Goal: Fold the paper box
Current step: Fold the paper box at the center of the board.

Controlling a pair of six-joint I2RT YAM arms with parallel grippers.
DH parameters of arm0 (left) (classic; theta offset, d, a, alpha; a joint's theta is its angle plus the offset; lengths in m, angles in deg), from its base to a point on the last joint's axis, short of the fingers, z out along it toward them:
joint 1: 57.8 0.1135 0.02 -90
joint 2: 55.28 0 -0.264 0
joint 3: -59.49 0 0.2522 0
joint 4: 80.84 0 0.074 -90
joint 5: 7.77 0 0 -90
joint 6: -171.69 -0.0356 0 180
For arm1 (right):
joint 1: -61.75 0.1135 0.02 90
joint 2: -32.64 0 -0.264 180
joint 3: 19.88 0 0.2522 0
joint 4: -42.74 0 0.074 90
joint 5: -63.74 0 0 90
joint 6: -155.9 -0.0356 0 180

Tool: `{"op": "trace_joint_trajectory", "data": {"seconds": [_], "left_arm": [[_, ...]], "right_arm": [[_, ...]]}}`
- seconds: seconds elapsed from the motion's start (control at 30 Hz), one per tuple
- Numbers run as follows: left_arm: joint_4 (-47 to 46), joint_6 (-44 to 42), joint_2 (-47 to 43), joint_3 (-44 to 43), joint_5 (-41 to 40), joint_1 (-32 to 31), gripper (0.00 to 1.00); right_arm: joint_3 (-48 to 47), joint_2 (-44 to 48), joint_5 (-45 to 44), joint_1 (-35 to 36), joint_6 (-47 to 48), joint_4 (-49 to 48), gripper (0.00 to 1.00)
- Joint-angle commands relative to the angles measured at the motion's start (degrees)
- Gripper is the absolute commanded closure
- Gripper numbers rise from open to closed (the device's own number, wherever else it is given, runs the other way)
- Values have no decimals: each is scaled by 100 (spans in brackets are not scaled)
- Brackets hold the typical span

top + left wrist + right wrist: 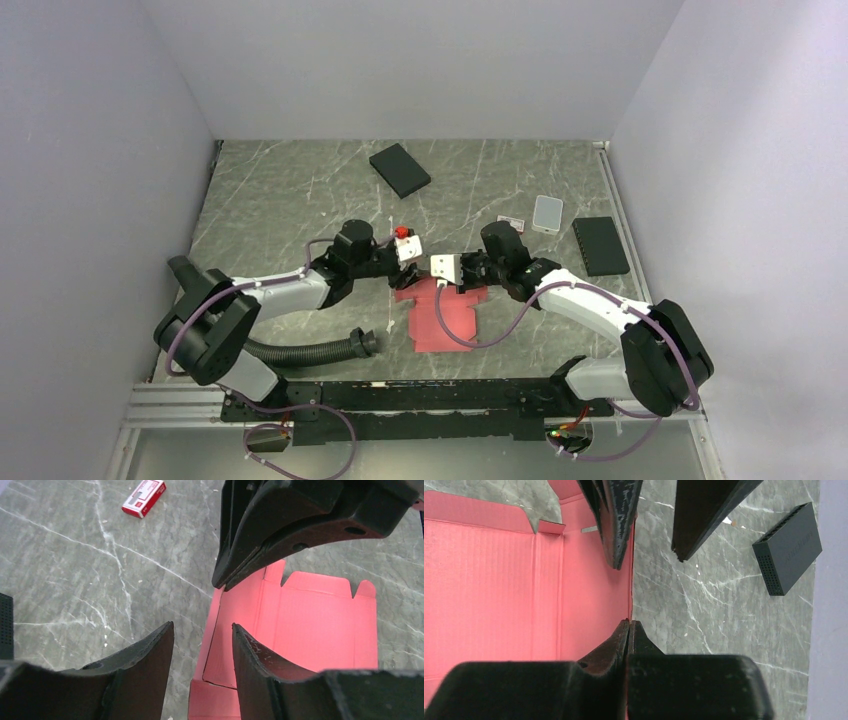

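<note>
The paper box (446, 322) is a pinkish-red die-cut sheet lying mostly flat on the marble table between the two arms. In the right wrist view the sheet (484, 580) fills the left side, with one long edge raised. My right gripper (629, 622) is shut on that raised edge; it also shows in the top view (453, 284). My left gripper (202, 626) is open, with its jaws on either side of the same edge of the sheet (310, 625), a little further along and facing the right gripper. It also shows in the top view (418, 272).
A black flat box (400, 170) lies at the back, and another black box (600, 245) at the right. A tiny red-and-white carton (511, 223) and a pale flat case (547, 213) lie beside it. A black corrugated hose (300, 350) lies near the left arm's base.
</note>
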Motion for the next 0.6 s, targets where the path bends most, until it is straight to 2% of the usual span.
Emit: {"op": "trace_joint_trajectory", "data": {"seconds": [0.0, 0.2, 0.37, 0.5, 0.57], "left_arm": [[179, -292, 89, -243, 128, -69, 49], [384, -345, 233, -399, 121, -130, 59], [778, -455, 409, -647, 70, -216, 79], [801, -488, 436, -656, 22, -246, 85], [815, -486, 429, -652, -9, -251, 82]], "right_arm": [[-200, -31, 182, -18, -59, -91, 100], [-210, -34, 192, -18, -67, -102, 100], [-210, -25, 210, -18, -83, -87, 100], [-212, -12, 200, -18, -100, -98, 100], [-210, -8, 198, -18, -118, -113, 100]]}}
